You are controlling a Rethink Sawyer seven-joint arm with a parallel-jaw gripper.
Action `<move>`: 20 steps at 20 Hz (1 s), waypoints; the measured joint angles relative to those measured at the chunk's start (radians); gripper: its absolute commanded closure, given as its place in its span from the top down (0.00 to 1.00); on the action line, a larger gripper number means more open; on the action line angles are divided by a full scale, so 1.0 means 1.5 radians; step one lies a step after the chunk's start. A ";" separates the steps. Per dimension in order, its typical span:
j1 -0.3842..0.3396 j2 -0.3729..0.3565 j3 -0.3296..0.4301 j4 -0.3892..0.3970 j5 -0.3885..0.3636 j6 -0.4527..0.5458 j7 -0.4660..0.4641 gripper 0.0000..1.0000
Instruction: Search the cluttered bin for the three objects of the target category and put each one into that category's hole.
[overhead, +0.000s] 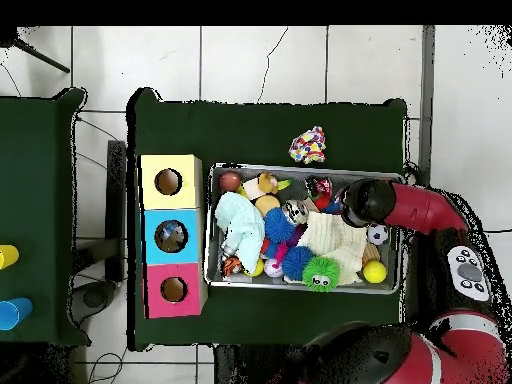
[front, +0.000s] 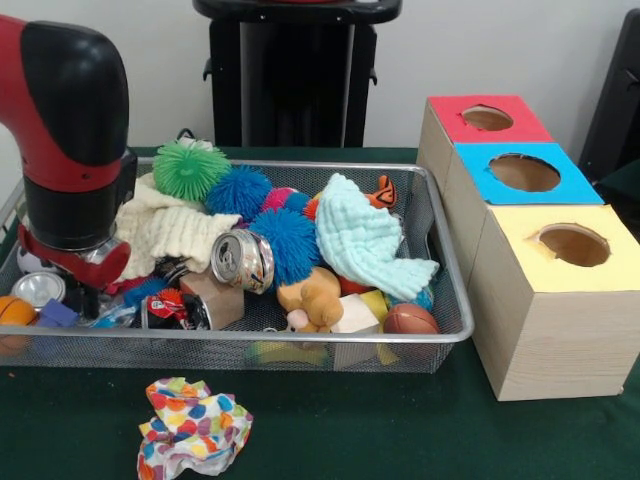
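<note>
The wire mesh bin is full of toys and cloths; it also shows in the overhead view. My gripper is low in the bin's left end in the front view, under the red and black wrist, which hides most of it. From above, the gripper is near the bin's corner by the dotted cloth. A pale glossy wrinkled bit lies beside the gripper; I cannot tell if it is clear plastic or whether it is held. No other clear plastic piece shows in the bin.
Three wooden boxes stand beside the bin, with red, blue and yellow holed tops. Something pale shows in the blue hole. A dotted cloth lies on the table. A silver can, spiky balls and cloths crowd the bin.
</note>
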 measured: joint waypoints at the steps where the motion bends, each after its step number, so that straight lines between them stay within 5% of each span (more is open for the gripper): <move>1: 0.000 -0.001 0.000 0.001 0.000 0.000 0.000 0.00; 20: 0.006 -0.058 0.012 0.082 -0.002 0.000 0.000 0.00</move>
